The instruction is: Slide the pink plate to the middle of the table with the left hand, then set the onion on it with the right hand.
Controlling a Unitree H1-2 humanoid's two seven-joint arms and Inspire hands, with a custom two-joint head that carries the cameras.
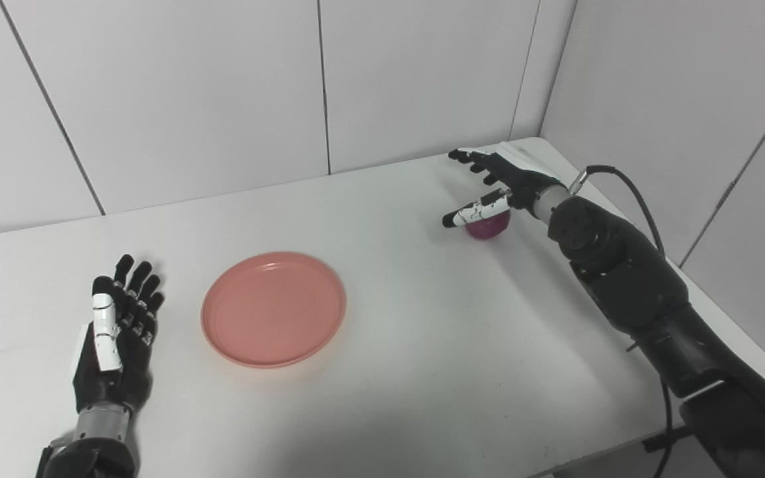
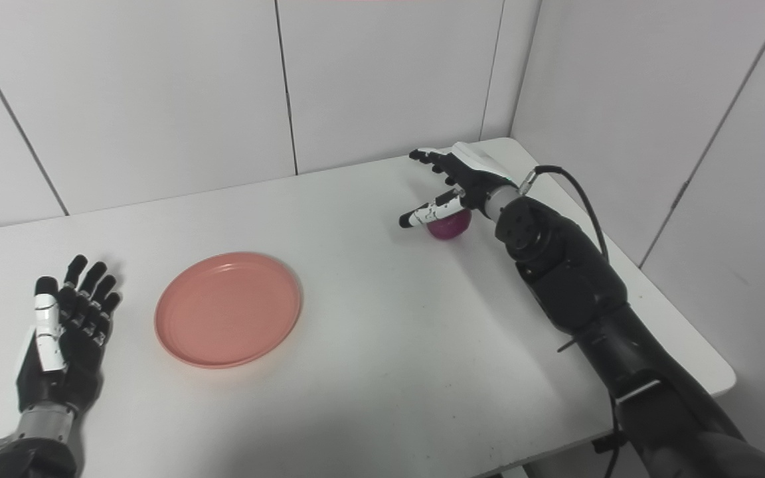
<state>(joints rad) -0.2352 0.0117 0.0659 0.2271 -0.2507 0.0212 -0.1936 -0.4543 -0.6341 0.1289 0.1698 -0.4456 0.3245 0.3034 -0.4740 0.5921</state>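
The pink plate (image 1: 273, 308) lies flat on the white table (image 1: 422, 318), left of its middle. My left hand (image 1: 119, 328) rests on the table a short way left of the plate, fingers apart, holding nothing. The purple onion (image 1: 489, 226) sits at the far right of the table. Over it hovers my right hand (image 1: 499, 182), open, with the thumb reaching left above the onion and the fingers spread behind it. The thumb hides part of the onion.
White panelled walls close the table at the back and on the right. The table's front edge (image 1: 741, 332) runs under my right forearm. A black cable (image 1: 628, 189) loops from the right wrist.
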